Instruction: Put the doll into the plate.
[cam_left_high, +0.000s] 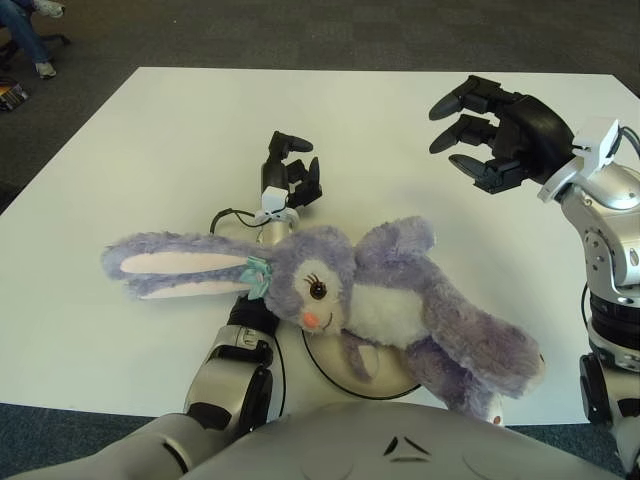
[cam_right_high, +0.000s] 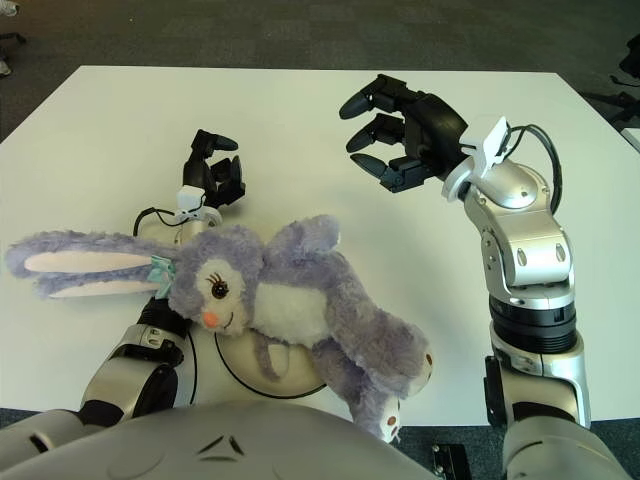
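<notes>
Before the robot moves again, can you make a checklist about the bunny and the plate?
1. Doll over the plate: ok, its body covers most of the plate.
2. Doll fully inside the plate: not ok, its ears reach far left onto the table and its legs stick out right.
3. Right hand let go: ok, it is open, raised above the table, apart from the doll.
4. Left hand clear of the doll: ok, it shows beyond the doll's head, holding nothing.
5. Left forearm free: cannot tell, the doll's head and ears hide it.
</notes>
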